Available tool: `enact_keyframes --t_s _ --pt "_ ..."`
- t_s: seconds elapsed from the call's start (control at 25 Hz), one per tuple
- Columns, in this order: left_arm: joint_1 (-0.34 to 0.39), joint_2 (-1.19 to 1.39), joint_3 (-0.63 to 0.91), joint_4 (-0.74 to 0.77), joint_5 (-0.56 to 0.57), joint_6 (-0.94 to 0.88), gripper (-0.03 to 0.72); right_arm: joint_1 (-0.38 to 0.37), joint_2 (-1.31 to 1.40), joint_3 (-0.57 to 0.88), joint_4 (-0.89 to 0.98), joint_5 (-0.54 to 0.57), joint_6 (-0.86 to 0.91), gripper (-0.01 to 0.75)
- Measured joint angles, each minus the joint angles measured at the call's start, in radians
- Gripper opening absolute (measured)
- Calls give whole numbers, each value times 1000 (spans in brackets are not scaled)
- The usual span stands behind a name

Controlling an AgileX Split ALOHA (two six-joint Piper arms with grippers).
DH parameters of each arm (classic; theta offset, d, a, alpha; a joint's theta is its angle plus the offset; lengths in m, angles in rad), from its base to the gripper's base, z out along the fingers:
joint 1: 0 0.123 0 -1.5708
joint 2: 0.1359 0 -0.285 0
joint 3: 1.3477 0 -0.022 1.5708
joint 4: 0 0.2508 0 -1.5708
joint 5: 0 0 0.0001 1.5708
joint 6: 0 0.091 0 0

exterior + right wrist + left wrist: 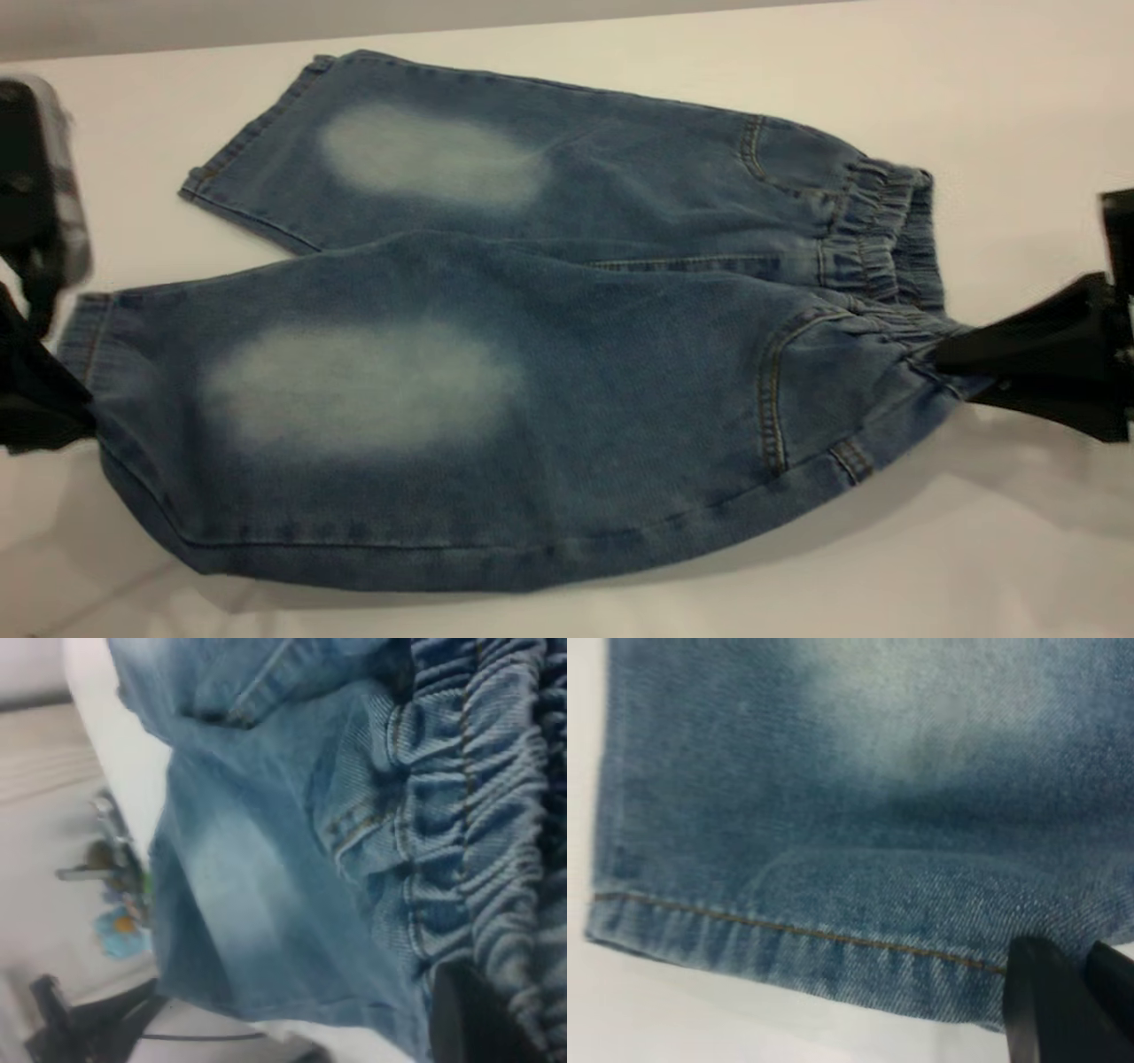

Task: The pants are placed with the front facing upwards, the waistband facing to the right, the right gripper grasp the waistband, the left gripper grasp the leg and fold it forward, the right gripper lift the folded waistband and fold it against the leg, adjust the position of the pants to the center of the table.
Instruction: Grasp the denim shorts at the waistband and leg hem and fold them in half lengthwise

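Observation:
The blue denim pants [567, 354] lie front up on the white table [1019, 106], legs to the left and the ruffled waistband [881, 230] to the right. My right gripper [937, 356] is shut on the near corner of the waistband, where one black finger [465, 1014] presses into the gathered band [478, 815]. At the left, my left gripper [84, 424] is shut on the hem of the near leg, its fingers [1041, 1001] pinching the stitched hem [788, 930]. The near side of the pants is held slightly above the table, with a shadow under it.
The far leg [399, 151] rests flat near the table's far edge [532, 22]. Bare tabletop lies in front of the pants and to the right. In the right wrist view, small coloured objects [120, 930] and a dark stand [80, 1028] show beyond the table edge.

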State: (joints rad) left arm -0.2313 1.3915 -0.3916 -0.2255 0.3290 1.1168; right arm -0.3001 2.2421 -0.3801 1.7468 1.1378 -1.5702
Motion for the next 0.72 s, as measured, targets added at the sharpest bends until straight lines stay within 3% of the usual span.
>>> enact_keyframes --t_s 0.24,0.72 --pt "0 -156 1 100 -64 -61 61 -82 -1 96 -1 89 0 39" --pt "0 -189 1 146 -470 -107 61 -82 -9 84 -4 83 1 39"
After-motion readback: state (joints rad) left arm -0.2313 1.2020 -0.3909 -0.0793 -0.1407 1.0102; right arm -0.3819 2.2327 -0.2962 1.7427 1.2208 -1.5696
